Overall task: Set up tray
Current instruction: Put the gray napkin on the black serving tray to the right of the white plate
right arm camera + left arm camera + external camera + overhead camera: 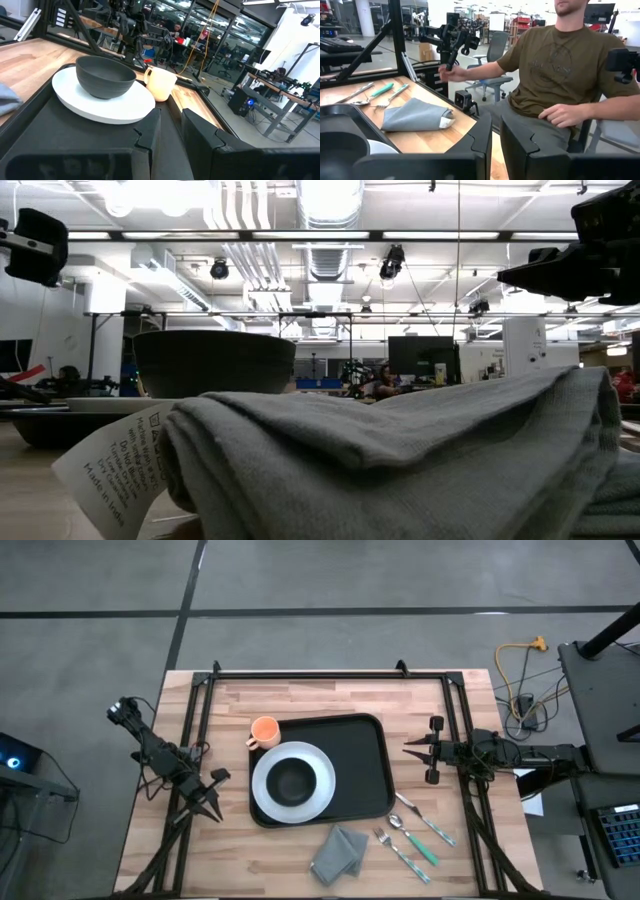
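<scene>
Nearest the front edge of the worktop, a folded grey cloth is seen lying beside the tray, with a fork, a green-handled spoon and a knife laid out just past it toward the right; none of these has been placed yet. Behind them the tray sits at the middle of the worktop, and a white plate carrying a dark bowl is set on its left half. An orange cup stands at the tray's far left corner, on or just against the rim; which cannot be told. The setting is judged part done, with cloth and cutlery left. The left pincer is held off the tray's left side, the right pincer just off its right edge; each is nearly pressed together, nothing pinched.
</scene>
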